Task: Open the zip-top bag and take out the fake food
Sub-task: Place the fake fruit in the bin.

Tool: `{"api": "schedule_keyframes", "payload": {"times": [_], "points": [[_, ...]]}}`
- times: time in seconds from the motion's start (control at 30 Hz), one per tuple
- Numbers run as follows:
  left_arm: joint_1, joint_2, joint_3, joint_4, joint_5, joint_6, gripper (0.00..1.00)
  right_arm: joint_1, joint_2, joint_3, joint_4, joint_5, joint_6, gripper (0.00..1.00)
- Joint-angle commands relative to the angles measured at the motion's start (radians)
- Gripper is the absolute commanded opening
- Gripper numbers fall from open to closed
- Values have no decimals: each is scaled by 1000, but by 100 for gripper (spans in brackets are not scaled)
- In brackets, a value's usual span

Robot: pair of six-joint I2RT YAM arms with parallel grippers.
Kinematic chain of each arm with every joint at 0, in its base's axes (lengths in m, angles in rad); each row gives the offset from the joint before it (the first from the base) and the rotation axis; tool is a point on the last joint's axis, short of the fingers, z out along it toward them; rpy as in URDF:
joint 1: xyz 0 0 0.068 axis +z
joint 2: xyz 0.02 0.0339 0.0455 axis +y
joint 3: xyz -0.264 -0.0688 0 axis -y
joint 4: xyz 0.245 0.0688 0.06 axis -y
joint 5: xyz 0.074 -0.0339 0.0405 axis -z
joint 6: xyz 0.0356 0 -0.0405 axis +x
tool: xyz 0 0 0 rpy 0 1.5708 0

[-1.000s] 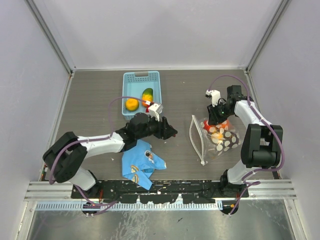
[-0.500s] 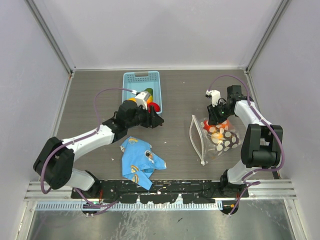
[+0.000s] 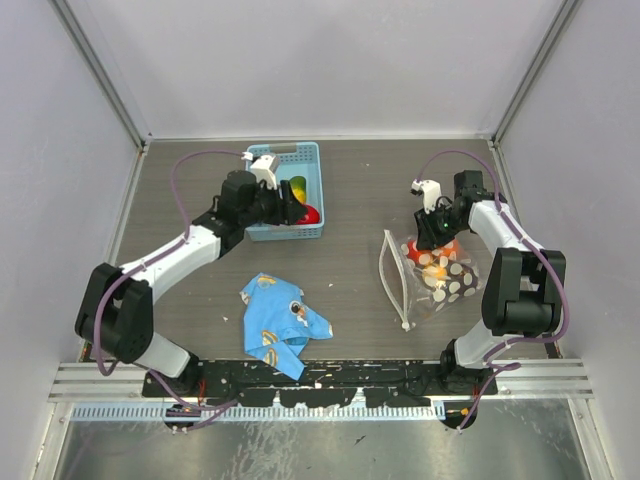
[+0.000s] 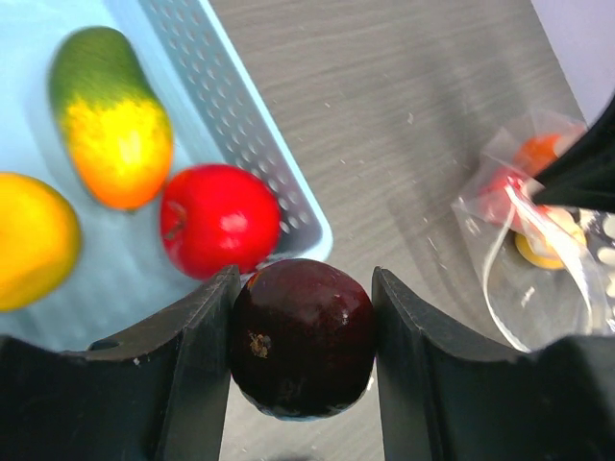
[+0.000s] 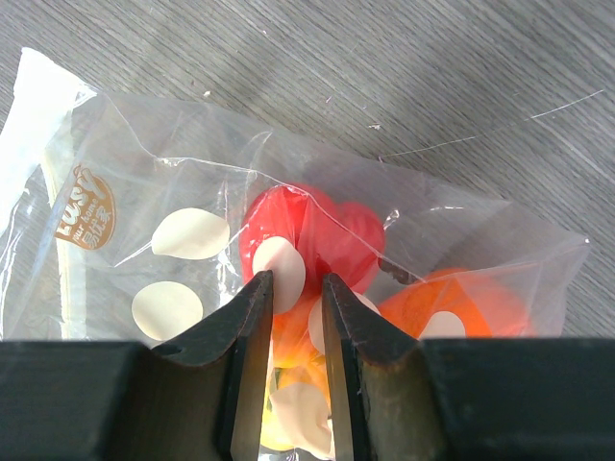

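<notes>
- Over the last second the left arm (image 3: 180, 255) has swung from the middle of the counter (image 3: 360, 200), near the blue cloth (image 3: 280, 320), up to the light blue basket (image 3: 283, 150).
- The left jaws stand about half open, clamped on a dark purple fruit (image 4: 303, 336). It hangs at the basket's corner, just beside the red apple (image 4: 219, 219), not yet let go.
- We judge that one more piece is nearly delivered. The apple, a green-and-yellow mango (image 4: 110, 115) and an orange fruit (image 4: 29, 240) already lie in the basket.
- The right jaws have not moved: nearly closed, they stand over the zip-top bag (image 5: 192, 182) at its far end.
- The bag lies on the right of the counter, clear and crumpled with white dots. Its white zip strip (image 3: 395, 275) is bowed open toward the centre.
- Fake food remains inside: a red piece (image 5: 317, 230), an orange piece (image 5: 461, 307) and something yellow.
</notes>
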Motion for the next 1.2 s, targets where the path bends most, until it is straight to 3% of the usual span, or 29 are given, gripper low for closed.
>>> {"api": "schedule_keyframes", "payload": {"times": [0.0,0.37,0.6,0.63,0.73,0.8,1.17], "points": [[60,47,91,1,2,25,21,-9,33,-42,-56,92,-7,33],[132,226,248,-11,-96,34,23,-10,34,-42,-57,92,-9,33],[166,347,387,-51,-136,46,33,-11,36,-43,-56,92,-10,33],[170,362,402,-57,-145,48,37,-11,37,-43,-56,92,-10,33],[180,400,444,-68,-191,54,63,-11,37,-43,-57,94,-10,33],[181,417,464,-70,-219,64,99,-11,37,-43,-57,92,-10,33],[186,317,436,8,-263,75,98,-12,34,-43,-57,89,-12,33]]}}
